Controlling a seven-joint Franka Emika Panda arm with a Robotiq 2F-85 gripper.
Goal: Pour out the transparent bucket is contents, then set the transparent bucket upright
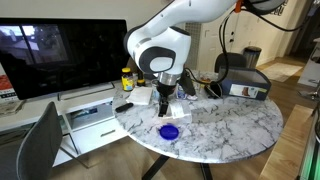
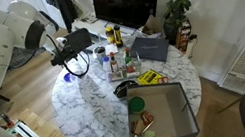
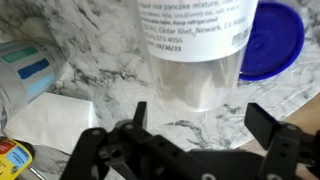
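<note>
Currently the gripper [image 3: 200,120] hangs low over the marble bench [image 3: 100,40], and its 2 fingers [image 3: 275,140] are spread as wide as they go. They have hold of nothing. In the wrist view the transparent bucket [image 3: 195,50] is just ahead of the gap between the fingers, on the bench, and I see no finger touching it. It seems to stand upright on its base, and the printed lines on its white label run level. Whether the contents are inside I cannot tell, because the label and the cloudy wall hide the inside.

Just beside the bucket, on the right in the wrist view, lies a flat blue disc [image 3: 272,40]. On the opposite side of the wrist view there is a clear round canister with green and blue stripes [image 3: 25,70], and nearer to the gripper a white sheet of paper [image 3: 50,120].

In both exterior views the gripper [image 1: 165,98] [image 2: 76,61] points down at the bench [image 1: 230,125] [image 2: 88,105], with the blue disc [image 1: 170,131] near it on the marble. In these views the bucket is too small and too covered by the gripper to make out clearly.

Further off, an exterior view shows a dark monitor [image 1: 65,55] and a grey bin [image 1: 245,80], well apart from the gripper. An exterior view also shows a grey tray [image 2: 172,121] at the edge of the bench.
</note>
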